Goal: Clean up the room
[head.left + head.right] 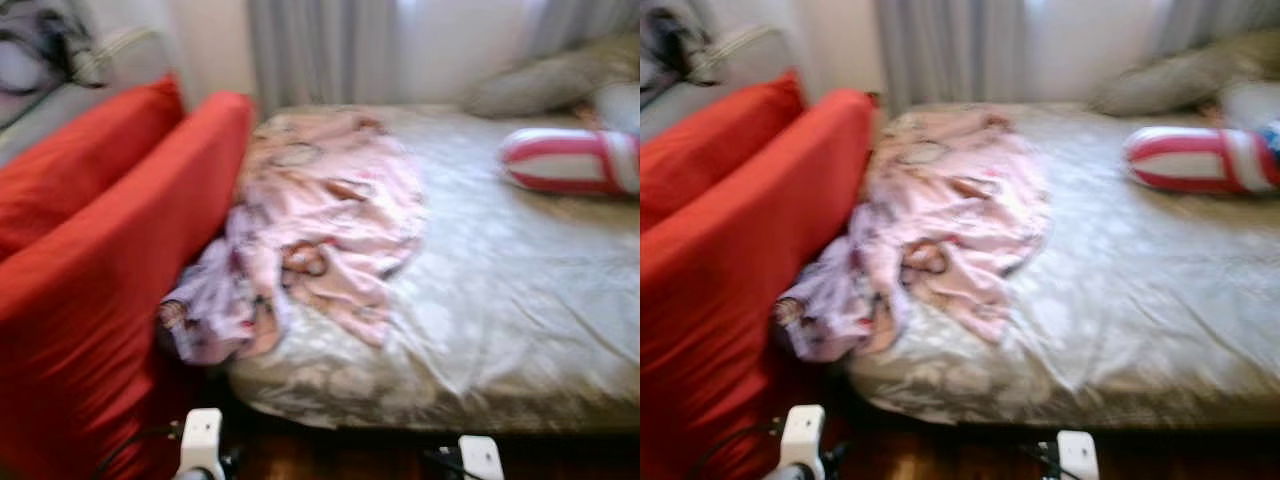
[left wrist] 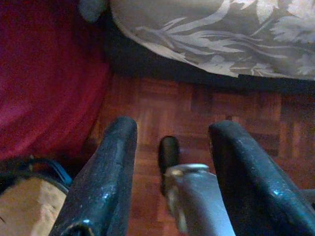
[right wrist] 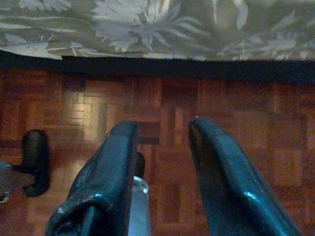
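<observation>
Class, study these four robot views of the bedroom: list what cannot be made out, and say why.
- Print on the pink blanket: blurred in both eye views.
- Dark item behind the red sofa: blurred, cut by the frame's edge.
- Striped cushion: right end cut off.
- Under the bed: shadowed in both wrist views.

Left gripper (image 2: 172, 142): two black fingers (image 2: 106, 172) spread apart, nothing between them, hanging above the floor.
Floor (image 2: 197, 105): reddish-brown wood parquet in small blocks, running under the bed.
Bedspread (image 2: 221, 34): pale grey-beige with a leaf pattern, its edge hanging over a dark gap above the floor.
Sofa (image 2: 44, 73): deep red fabric, beside the bedspread's corner, reaching down to the floor.
Silver part (image 2: 197, 196): blurred metal piece between the fingers, close to the camera, with a small black rounded piece (image 2: 169, 152) just beyond it.
Corner beside the sofa: a tan surface (image 2: 27, 209) and dark cable (image 2: 49, 167), too blurred to tell more.
</observation>
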Controlling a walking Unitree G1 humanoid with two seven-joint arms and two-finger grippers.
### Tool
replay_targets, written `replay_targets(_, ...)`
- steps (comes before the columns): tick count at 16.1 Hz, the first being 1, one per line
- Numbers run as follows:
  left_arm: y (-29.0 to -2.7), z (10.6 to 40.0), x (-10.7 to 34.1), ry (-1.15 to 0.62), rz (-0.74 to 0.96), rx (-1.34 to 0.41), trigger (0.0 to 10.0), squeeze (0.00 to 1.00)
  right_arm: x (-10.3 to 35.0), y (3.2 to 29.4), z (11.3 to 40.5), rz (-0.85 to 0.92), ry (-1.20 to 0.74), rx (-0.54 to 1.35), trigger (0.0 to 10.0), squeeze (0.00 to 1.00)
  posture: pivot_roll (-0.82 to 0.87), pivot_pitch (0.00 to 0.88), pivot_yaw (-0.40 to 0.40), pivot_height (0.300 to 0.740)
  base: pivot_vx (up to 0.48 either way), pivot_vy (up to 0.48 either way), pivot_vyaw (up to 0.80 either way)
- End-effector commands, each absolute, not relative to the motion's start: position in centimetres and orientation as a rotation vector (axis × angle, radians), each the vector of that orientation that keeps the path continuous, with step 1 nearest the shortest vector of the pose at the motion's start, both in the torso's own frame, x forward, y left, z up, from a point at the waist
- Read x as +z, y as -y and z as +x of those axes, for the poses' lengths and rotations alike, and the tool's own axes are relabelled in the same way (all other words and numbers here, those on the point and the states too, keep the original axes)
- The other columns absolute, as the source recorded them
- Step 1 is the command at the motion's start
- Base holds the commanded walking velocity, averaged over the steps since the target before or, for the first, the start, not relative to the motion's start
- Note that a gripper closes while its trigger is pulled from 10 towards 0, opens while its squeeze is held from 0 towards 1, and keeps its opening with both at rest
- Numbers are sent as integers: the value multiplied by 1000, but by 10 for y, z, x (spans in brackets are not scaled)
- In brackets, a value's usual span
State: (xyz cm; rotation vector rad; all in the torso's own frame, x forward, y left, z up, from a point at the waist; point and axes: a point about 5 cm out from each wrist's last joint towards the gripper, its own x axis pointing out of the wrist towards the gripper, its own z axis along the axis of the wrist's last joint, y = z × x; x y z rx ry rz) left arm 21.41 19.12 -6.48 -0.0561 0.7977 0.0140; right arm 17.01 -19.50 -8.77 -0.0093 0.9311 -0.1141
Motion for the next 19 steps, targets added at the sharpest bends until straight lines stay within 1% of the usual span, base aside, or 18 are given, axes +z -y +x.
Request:
replay_targets(1,-195,210,-67,-816,-48,20,10000,0,-89,191,169,0,-935,-109,10000,0,-34,41,8,740,0,0,800)
replay_targets(6,-193,210,-67,-816,-51,16,10000,0,-89,191,168,-1,-938,-106,10000,0,-33,42,6,740,0,0,800)
replay_targets(7,-193,210,-67,-816,-51,16,10000,0,-89,191,168,20,-932,-121,10000,0,-33,41,6,740,0,0,0)
replay_targets(15,-192,208,-69,-822,-53,14,10000,0,-88,192,170,22,-920,-130,10000,0,-34,42,3,740,0,0,0)
replay_targets(19,-192,208,-69,-823,-56,16,10000,0,-87,192,171,15,-915,-115,10000,0,-34,44,2,740,264,0,0)
